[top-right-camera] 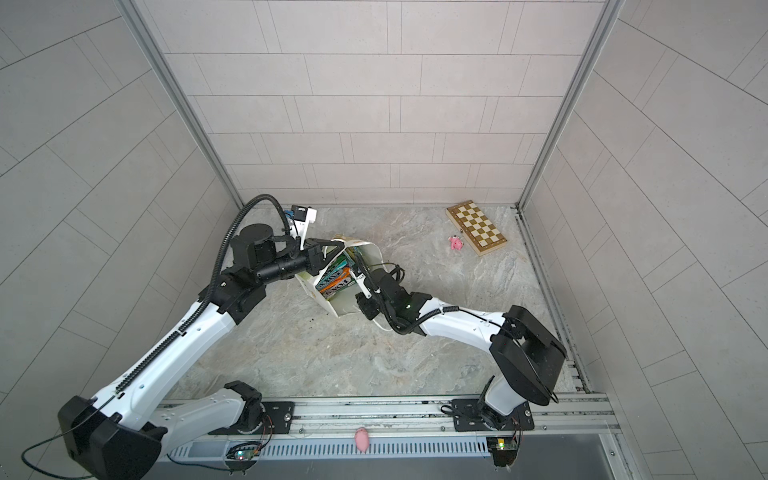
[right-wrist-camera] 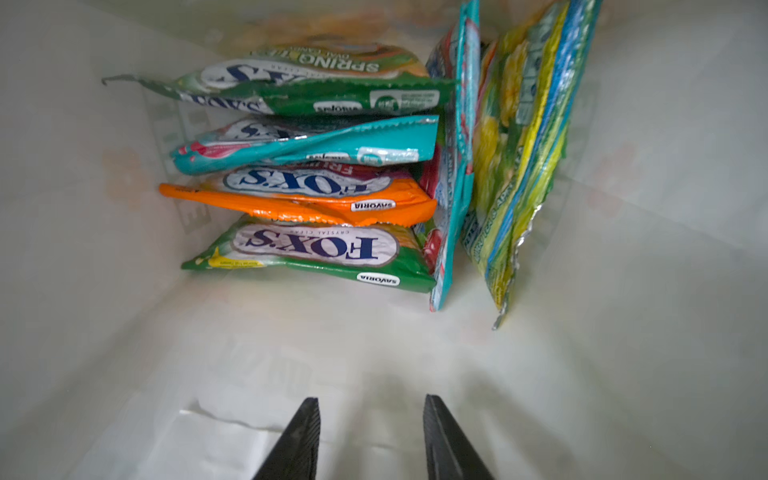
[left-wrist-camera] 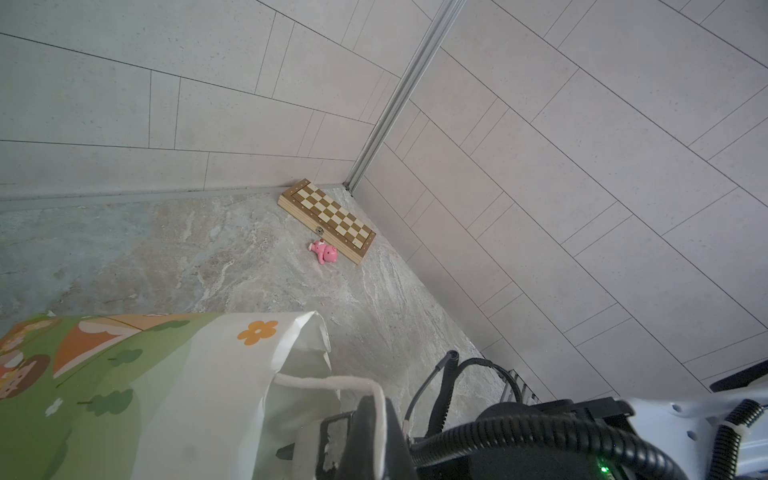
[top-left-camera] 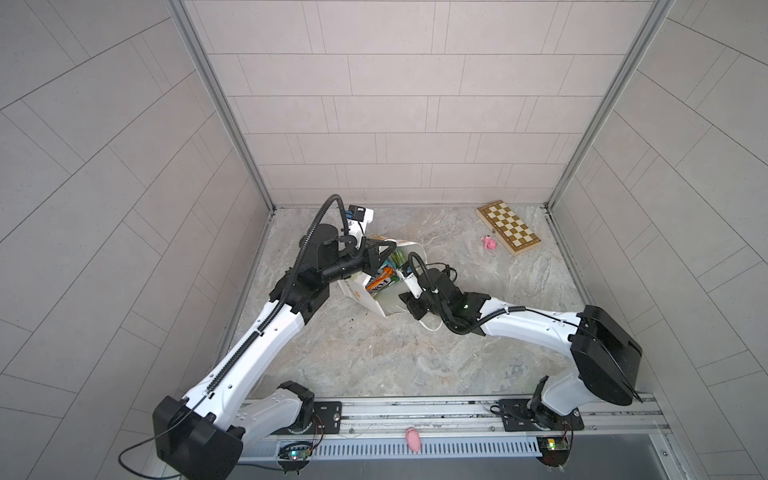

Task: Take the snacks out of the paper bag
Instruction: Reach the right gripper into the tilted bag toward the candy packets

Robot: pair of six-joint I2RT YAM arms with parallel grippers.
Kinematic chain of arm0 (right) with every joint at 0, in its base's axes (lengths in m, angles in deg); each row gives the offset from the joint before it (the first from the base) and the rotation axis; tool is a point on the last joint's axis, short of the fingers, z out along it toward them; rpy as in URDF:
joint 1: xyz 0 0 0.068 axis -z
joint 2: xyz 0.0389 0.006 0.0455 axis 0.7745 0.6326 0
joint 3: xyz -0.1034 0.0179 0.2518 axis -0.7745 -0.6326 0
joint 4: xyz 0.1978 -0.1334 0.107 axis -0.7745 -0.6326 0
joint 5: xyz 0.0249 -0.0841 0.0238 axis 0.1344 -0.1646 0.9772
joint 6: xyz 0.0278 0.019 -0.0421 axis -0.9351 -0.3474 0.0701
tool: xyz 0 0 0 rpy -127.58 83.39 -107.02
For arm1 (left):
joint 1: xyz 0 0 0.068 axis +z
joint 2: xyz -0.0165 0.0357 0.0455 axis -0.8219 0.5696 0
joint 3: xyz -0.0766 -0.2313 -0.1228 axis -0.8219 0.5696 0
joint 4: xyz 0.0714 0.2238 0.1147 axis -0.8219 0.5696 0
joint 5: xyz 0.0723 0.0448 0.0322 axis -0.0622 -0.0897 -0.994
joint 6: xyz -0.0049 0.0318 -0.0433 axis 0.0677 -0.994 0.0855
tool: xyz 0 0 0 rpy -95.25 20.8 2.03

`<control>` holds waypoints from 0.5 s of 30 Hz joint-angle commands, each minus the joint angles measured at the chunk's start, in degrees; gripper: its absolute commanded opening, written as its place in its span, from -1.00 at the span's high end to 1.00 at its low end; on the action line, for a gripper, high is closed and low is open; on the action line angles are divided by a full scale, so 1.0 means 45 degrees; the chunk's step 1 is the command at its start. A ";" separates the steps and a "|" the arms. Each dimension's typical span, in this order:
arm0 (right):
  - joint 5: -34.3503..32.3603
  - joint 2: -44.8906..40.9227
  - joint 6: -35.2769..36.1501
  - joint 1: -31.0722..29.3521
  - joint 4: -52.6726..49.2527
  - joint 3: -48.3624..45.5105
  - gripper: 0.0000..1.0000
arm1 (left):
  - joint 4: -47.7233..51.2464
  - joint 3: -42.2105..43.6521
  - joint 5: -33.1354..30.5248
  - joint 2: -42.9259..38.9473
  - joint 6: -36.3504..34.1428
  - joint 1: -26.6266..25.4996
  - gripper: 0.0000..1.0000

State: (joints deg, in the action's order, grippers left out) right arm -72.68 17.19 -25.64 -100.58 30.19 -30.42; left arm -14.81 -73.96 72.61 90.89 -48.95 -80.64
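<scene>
Our left fingers [left-wrist-camera: 360,434] tight on the paper bag [left-wrist-camera: 187,395] rim; right fingers [right-wrist-camera: 303,440] apart inside, short of the snacks [right-wrist-camera: 316,249].

A grey-veined marble tabletop [top-left-camera: 374,357], enclosed by pale tiled walls [top-left-camera: 374,104]; in the far right corner, a closed wooden chessboard [top-left-camera: 508,230] lying flat at an angle to the walls; just beside its long edge, a small pink toy figure [top-left-camera: 489,243] lying down; along the front, a metal rail [top-left-camera: 415,409]; in front of it, a second pink toy [top-left-camera: 412,439] resting on a slotted strip.
</scene>
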 commanded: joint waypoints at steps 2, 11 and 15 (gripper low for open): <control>-0.0914 0.0800 0.0433 -0.0081 0.1385 0.0366 0.20 | 0.0282 -0.0356 -0.0181 -0.0133 -0.0466 -0.0217 1.00; -0.2427 0.1727 0.0823 -0.0082 0.2195 0.0519 0.28 | 0.0414 -0.0394 -0.0306 -0.0253 -0.0657 -0.0316 1.00; -0.3021 0.2163 0.1207 -0.0083 0.2834 0.0519 0.37 | 0.0455 -0.0385 -0.0289 -0.0252 -0.0682 -0.0323 1.00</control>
State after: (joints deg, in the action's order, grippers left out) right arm -82.37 25.52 -22.39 -100.63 39.85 -29.11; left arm -12.28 -73.99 71.43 90.89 -50.98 -81.82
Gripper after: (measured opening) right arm 0.321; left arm 0.057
